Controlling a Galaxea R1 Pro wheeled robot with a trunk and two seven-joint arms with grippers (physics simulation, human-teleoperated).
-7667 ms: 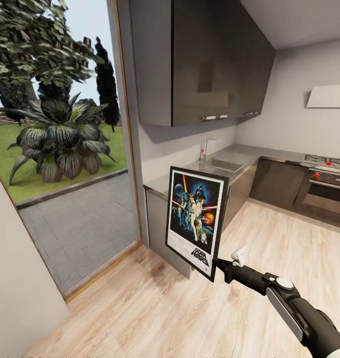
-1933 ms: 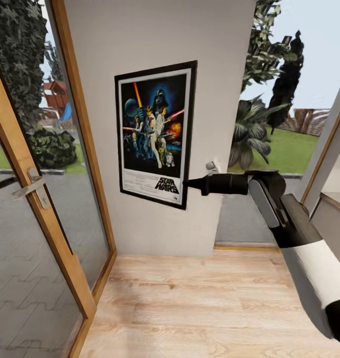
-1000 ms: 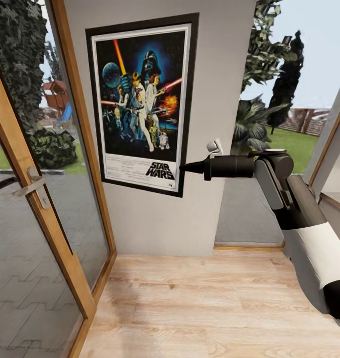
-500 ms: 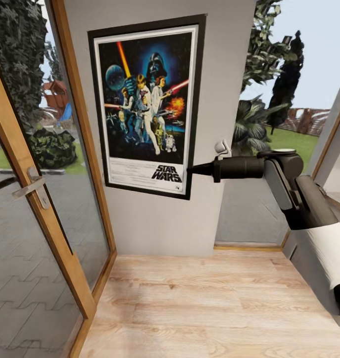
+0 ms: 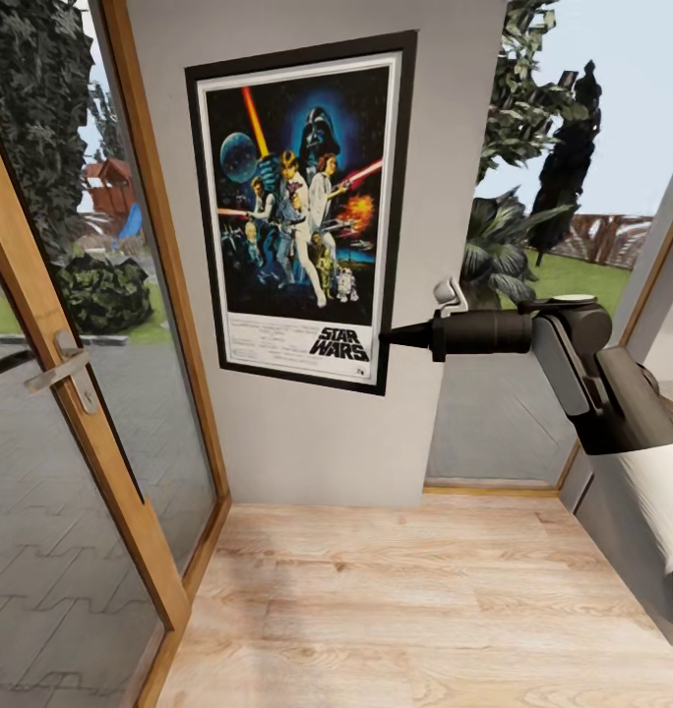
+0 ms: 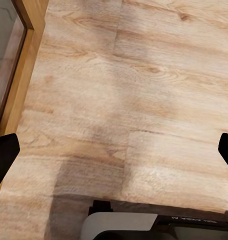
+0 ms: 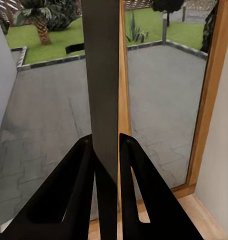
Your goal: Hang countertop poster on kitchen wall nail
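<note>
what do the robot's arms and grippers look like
The right arm is black at the wrist and forearm with a grey side panel, then white higher up, with a small white part atop the wrist. The right gripper has two black, tapering fingers. The left gripper's black fingertips show at the picture's edges.

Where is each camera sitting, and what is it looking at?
Head view: on the robot's head, facing the grey wall; the right arm holds the poster by its edge with the right gripper.
Left wrist view: near the left gripper, looking down at the wooden floor; dark fingertips sit wide apart.
Right wrist view: near the right gripper, fingers clamping the poster's dark edge.
Shared: poster in head and right wrist views.
</note>
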